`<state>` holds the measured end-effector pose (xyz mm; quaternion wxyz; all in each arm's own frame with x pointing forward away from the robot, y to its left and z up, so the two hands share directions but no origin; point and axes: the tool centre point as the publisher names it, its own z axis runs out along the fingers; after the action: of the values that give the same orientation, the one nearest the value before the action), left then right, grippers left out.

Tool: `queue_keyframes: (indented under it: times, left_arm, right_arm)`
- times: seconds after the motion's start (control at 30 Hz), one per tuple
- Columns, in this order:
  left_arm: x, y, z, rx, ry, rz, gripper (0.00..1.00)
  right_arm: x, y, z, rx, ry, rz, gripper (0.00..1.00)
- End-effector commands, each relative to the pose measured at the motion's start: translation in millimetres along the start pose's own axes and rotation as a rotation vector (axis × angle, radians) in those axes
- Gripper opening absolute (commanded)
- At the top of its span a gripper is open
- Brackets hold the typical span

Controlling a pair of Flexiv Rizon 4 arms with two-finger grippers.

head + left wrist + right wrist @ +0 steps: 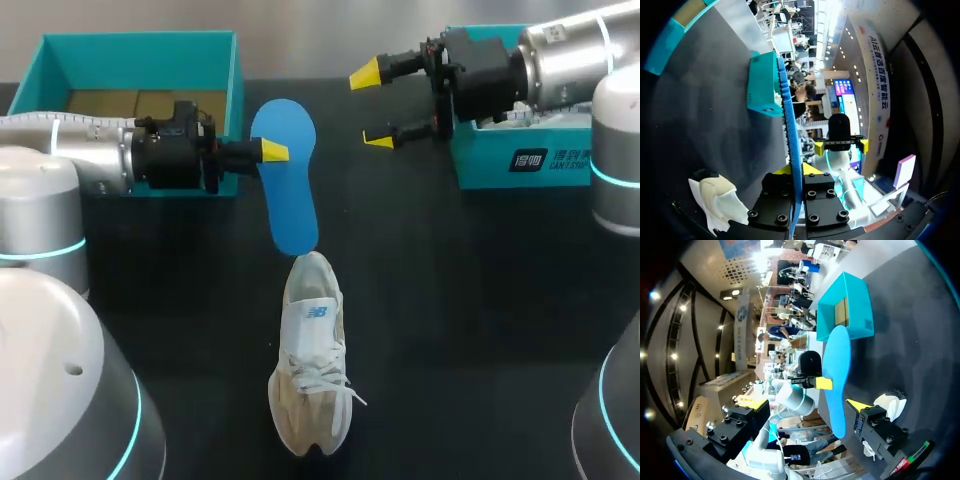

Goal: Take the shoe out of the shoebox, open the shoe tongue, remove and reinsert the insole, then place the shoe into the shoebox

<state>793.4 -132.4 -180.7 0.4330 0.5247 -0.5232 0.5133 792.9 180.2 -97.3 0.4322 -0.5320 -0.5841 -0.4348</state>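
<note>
L arm comes in from the left. Its jaws are clamped on the blue insole, one yellow tip on the near face and the other behind it. In the L wrist view the insole runs edge-on straight out between the two fingers, pinched at mid-length. It's off the table. Wider end is up, by the corner of the shoebox. Narrow end points down toward the heel of the shoe. Head view has that end overlapping the heel. Can't tell if they touch.

Shoe is white, out of the box, resting on its sole mid-table. Toe is toward the robot, heel away, laces loose and splayed to one side.

Shoebox is teal and open-topped, at the far left of the table just behind the L arm. Brown card shows inside.

R arm comes in from the far right, above a second teal box w/ white paper in it. R jaws are spread wide w/ nothing between them, pointing toward the insole's upper end but well apart from it. R wrist view shows the insole and L fingertip ahead, between its own spread tips, w/ the shoe off to one side.
</note>
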Motion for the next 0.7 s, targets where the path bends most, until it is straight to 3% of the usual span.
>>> queue_keyframes:
  times: [0.03, 0.23, 0.37, 0.7]
  left_arm:
    - [-2.0, -1.2, 1.9, -0.006, 0.001, -0.003, 0.00]
    - [-2.0, -1.2, 1.9, -0.006, 0.001, -0.003, 0.00]
    - [-2.0, -1.2, 1.9, -0.006, 0.001, -0.003, 0.00]
    - [-2.0, -1.2, 1.9, -0.006, 0.001, -0.003, 0.00]
  right_arm:
    - [13.6, 4.2, 0.4, 0.034, -0.167, 0.011, 1.00]
    - [27.0, 5.4, 1.4, 0.068, -0.303, 0.030, 1.00]
    - [41.5, 9.6, 6.0, 0.089, -0.461, 0.095, 1.00]
    - [41.5, 9.6, 6.0, 0.089, -0.461, 0.095, 1.00]
